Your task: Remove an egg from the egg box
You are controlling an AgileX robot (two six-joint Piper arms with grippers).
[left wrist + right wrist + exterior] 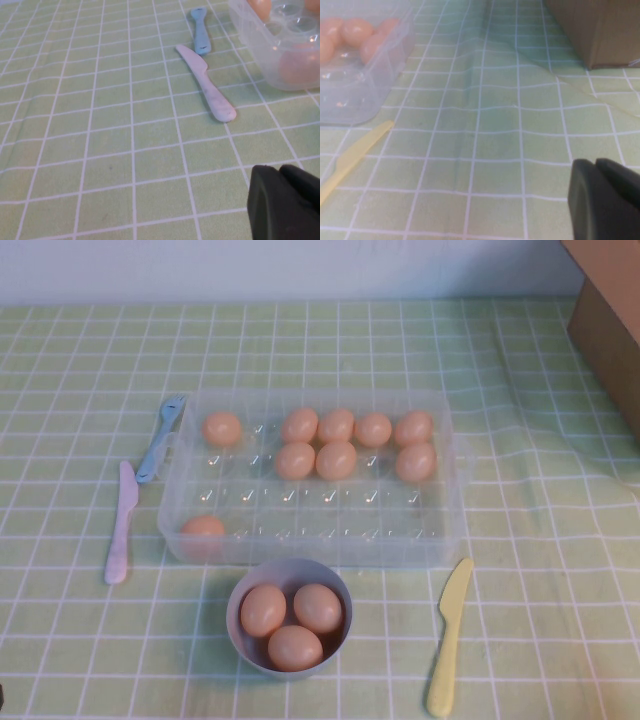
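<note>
On the left, a pink knife [120, 523] and blue fork [160, 438] lie beside the egg box [440, 540], which holds nine eggs; one egg [203, 528] sits alone in its near-left corner. A bowl [243, 642] with three eggs stands before it, a yellow knife [448, 635] to the right. The left gripper [287, 202] and right gripper [607, 200] hover over the cloth, fingers together.

Soft even daylight, faint shadows; glints on egg box [440, 530]; wrist views slightly blurred.

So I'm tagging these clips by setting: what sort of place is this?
Likely a staged kitchen-table setup: a green checked tablecloth, a clear egg box of eggs, a bowl and plastic cutlery. Left gripper and right gripper hang low over the cloth, touching nothing.
</note>
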